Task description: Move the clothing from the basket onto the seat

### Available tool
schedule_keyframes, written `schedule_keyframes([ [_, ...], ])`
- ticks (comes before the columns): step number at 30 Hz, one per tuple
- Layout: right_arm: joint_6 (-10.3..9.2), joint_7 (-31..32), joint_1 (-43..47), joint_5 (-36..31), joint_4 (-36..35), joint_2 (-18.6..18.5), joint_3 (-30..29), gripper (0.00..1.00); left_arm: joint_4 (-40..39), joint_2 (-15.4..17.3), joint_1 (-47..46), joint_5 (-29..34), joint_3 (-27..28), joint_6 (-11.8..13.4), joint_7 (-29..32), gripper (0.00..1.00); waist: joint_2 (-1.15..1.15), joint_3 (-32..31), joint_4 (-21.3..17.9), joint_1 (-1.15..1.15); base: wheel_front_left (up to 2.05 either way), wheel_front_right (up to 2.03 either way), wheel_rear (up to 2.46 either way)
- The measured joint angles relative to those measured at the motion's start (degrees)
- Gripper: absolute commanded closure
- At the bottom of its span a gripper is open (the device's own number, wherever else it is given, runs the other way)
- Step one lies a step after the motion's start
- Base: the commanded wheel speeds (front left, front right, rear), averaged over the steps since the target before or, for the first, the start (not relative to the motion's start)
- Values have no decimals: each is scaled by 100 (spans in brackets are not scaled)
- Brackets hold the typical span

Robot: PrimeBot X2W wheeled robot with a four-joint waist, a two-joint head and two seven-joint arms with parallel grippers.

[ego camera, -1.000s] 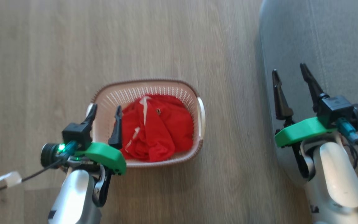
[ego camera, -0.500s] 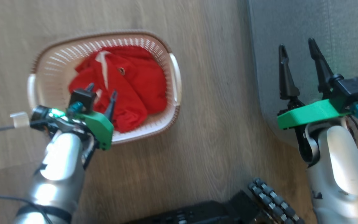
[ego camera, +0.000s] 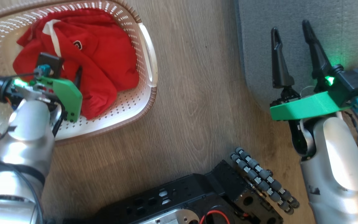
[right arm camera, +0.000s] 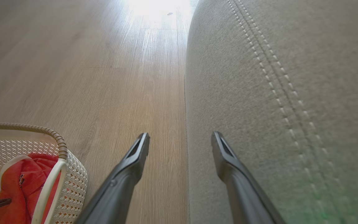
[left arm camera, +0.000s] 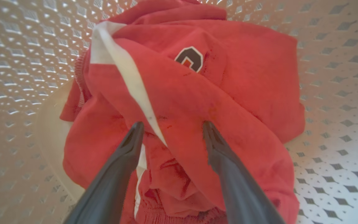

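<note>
The red clothing [ego camera: 104, 62] lies bunched in the cream basket [ego camera: 126, 102] on the floor, its dark badge [left arm camera: 190, 58] and white trim [left arm camera: 126, 77] facing up. My left gripper [ego camera: 67, 70] reaches down into the basket. In the left wrist view it [left arm camera: 172, 124] stands open, its two tips on the red fabric with a fold between them. My right gripper [ego camera: 289, 26] hangs open and holds nothing over the rounded edge of the grey seat [ego camera: 337, 31]. In the right wrist view that gripper [right arm camera: 180, 135] straddles the line between floor and seat [right arm camera: 275, 109], with the basket [right arm camera: 73, 177] at the lower left.
Wooden floor [ego camera: 197, 77] separates the basket from the seat. My black base [ego camera: 182, 199] with a roller wheel [ego camera: 263, 180] sits at the bottom of the head view. A cable trails from the left wrist at the far left.
The head camera has dropped and tilted, so basket and seat look larger and shifted up-left. My left gripper has gone deeper into the basket, onto the clothing. The right gripper stays over the seat edge.
</note>
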Motion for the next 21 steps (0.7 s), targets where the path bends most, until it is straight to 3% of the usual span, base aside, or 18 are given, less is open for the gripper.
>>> schedule_keyframes([
  [12, -58, -51, -18, -59, -277, -55, 60, 0, 358, 55, -552, 263, -413, -51, 322, 0, 0, 313, 6, 0, 0, 0, 0],
  [21, -99, -51, 58, -181, -358, -103, 83, 0, 420, -171, -554, -151, -784, -152, 1051, 0, 0, 349, 28, 0, 0, 0, 0],
])
